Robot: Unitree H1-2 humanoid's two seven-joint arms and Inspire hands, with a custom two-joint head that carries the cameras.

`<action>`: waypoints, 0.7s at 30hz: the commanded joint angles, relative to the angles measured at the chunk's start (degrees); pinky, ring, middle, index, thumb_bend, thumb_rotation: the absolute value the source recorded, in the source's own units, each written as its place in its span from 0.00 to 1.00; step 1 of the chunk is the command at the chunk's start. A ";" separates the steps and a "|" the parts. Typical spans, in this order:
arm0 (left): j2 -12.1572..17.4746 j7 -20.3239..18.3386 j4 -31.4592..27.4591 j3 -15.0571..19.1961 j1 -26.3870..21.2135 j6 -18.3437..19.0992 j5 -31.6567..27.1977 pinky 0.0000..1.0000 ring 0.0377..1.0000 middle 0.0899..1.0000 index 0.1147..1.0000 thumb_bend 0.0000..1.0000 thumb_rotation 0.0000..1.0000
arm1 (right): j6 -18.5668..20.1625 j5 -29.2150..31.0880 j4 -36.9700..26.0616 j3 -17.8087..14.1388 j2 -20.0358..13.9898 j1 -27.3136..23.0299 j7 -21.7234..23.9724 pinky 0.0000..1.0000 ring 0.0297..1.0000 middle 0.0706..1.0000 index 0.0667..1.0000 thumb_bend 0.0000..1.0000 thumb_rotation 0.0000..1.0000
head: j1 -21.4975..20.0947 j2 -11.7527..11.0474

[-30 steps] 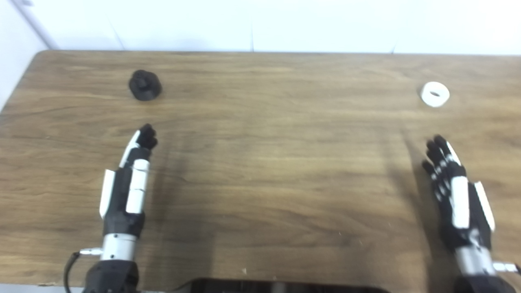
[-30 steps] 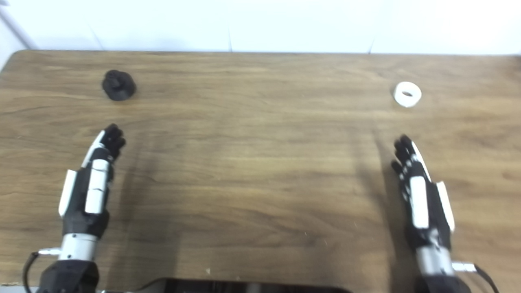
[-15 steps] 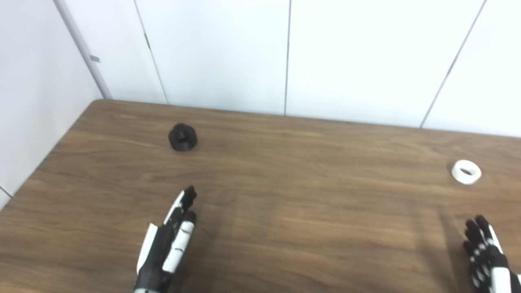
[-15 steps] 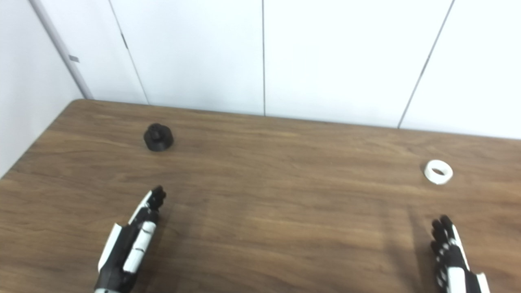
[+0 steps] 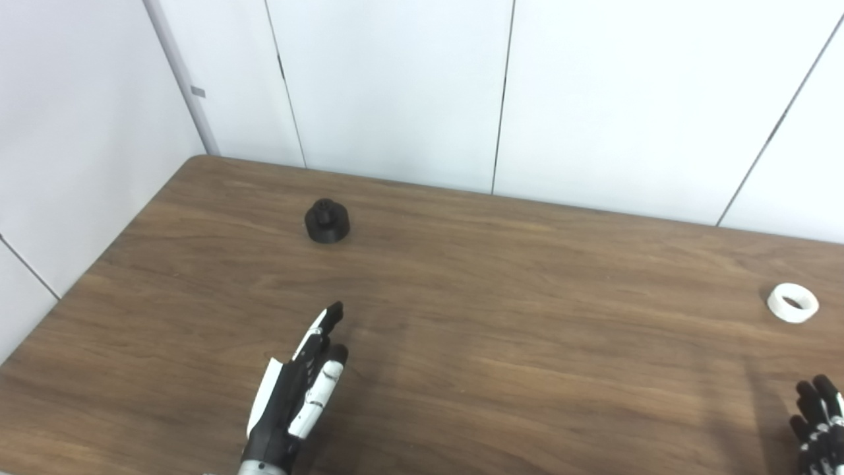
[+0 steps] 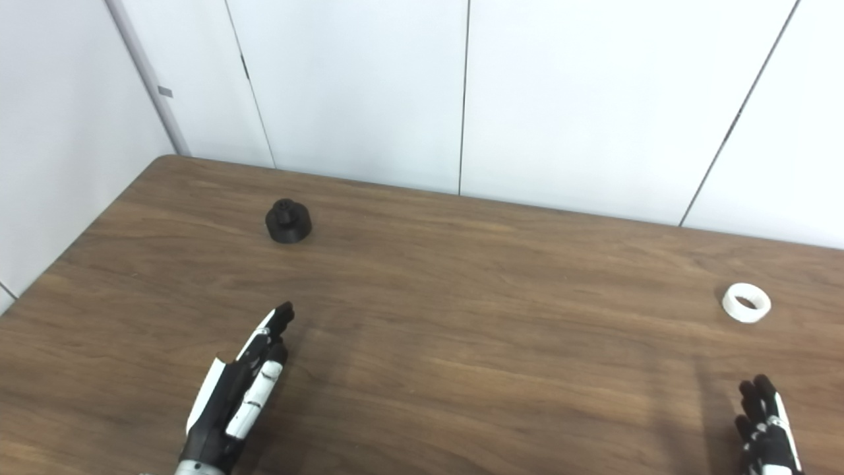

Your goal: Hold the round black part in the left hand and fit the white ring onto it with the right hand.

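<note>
The round black part (image 5: 327, 221) stands on the wooden table (image 5: 501, 316) at the far left. The white ring (image 5: 792, 303) lies flat near the table's right side. My left hand (image 5: 297, 396) is open and empty, fingers stretched forward, well short of the black part. My right hand (image 6: 765, 429) is open and empty at the bottom right, only its fingers showing, well short of the white ring.
White wall panels (image 5: 395, 86) rise right behind the table's far edge and along its left side. The table's left edge (image 5: 99, 254) runs diagonally close to the black part.
The camera has tilted up and turned, so the wall now shows and the hands sit lower in the picture. The left hand's fingers look about as stretched out as before. The parts have not moved.
</note>
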 commanded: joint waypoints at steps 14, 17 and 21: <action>1.22 2.88 -10.03 6.47 -7.46 10.27 6.38 1.00 0.98 0.94 0.91 0.85 0.31 | -2.30 -1.44 1.94 -0.39 0.50 0.03 -1.10 1.00 0.96 0.94 0.95 0.49 1.00 | -1.86 0.39; 3.84 3.02 -10.22 7.65 -12.13 13.80 12.97 1.00 0.97 0.91 0.89 0.88 0.30 | -1.49 -1.43 1.23 -0.37 0.71 0.29 -1.10 1.00 0.97 0.94 0.95 0.49 1.00 | -2.04 0.40; 6.91 1.52 -9.45 8.91 -18.75 19.21 17.83 0.95 0.94 0.92 0.90 0.91 0.29 | -1.92 -1.29 1.17 -0.29 0.86 0.46 -0.96 1.00 0.97 0.94 0.95 0.49 1.00 | -2.21 0.55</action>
